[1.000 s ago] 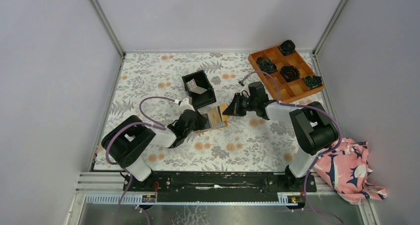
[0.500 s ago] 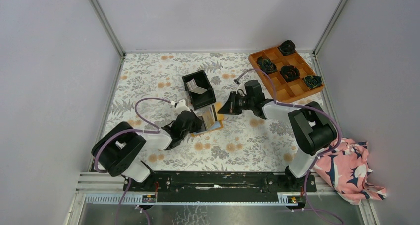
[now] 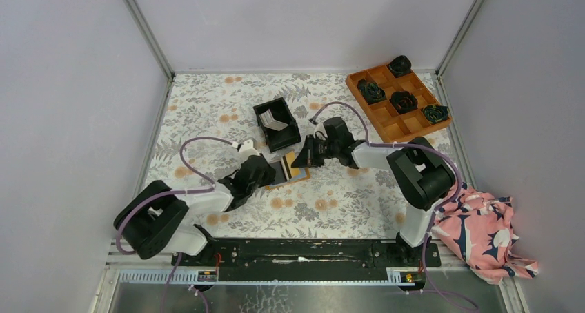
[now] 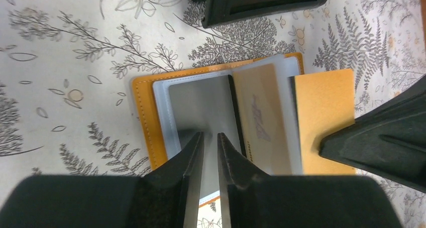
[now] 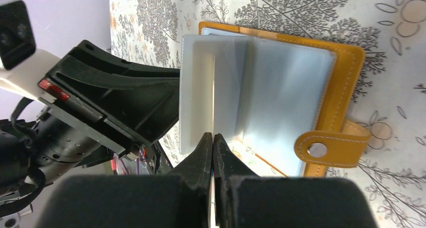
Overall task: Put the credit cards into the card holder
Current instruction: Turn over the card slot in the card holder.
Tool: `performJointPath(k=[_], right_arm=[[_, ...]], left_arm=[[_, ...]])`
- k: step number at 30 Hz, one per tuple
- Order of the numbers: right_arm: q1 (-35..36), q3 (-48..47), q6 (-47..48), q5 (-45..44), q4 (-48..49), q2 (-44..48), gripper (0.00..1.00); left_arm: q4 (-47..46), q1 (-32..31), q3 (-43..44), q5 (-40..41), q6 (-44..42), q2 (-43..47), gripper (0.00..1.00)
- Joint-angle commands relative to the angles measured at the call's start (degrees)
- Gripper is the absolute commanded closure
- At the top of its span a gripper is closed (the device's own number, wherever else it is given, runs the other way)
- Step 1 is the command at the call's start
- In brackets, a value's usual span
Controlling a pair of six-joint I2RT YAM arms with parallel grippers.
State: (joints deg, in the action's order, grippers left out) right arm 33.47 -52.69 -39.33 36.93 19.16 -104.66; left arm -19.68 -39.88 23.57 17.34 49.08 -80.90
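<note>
Card holder (image 4: 143, 117) lies open on the floral worktop (image 3: 221, 99), between the two arms and nearer their bases than the other task things. Its orange cover is down and its pale blue pockets face up. A grey card (image 4: 198, 105) and a tan card (image 4: 258, 117) appear to sit in those pockets already.

The left end effector (image 4: 210, 137) comes in from the near side over the grey card. Its jaws are a narrow slit apart, and nothing shows between them. Whether the tips press on the card I cannot tell.

Opposite it, the right end effector (image 5: 213, 137) is closed flat. It seems to pinch one clear leaf (image 5: 196, 87) by its edge and hold it upright.

Just beyond stands the black bin (image 3: 286, 140), with more credit cards (image 3: 274, 124) leaning inside. Farthest back, at the right corner, is the orange tray (image 3: 386, 123) with its dark rosettes (image 3: 403, 101).

- **Losing the leaf:** The grip on it is thin. A small pull or twist could let it slip free, and it would then flop back over the pocket.
- **Creasing or dragging:** If the right arm tugs while the left bears down, the leaf may crease or the card holder may skid across the worktop.
- **Collision:** The two end effectors are very near each other, so a careless move by either risks a knock.
- **Cards in the bin:** They lean on the wall, so they will likely be awkward to pinch.
</note>
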Motion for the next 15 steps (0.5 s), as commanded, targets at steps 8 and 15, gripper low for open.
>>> performJointPath(k=[8, 15], right_arm=[[3.8, -4.5, -0.1, -1.9, 2.2, -1.9, 1.0], [4.5, -3.7, 0.9, -3.5, 1.7, -2.0, 1.0]], left_arm=[[10.2, -0.5, -3.1, 8.5, -0.2, 14.3, 0.73], [11.2, -0.7, -4.3, 8.5, 0.4, 17.2, 0.74]])
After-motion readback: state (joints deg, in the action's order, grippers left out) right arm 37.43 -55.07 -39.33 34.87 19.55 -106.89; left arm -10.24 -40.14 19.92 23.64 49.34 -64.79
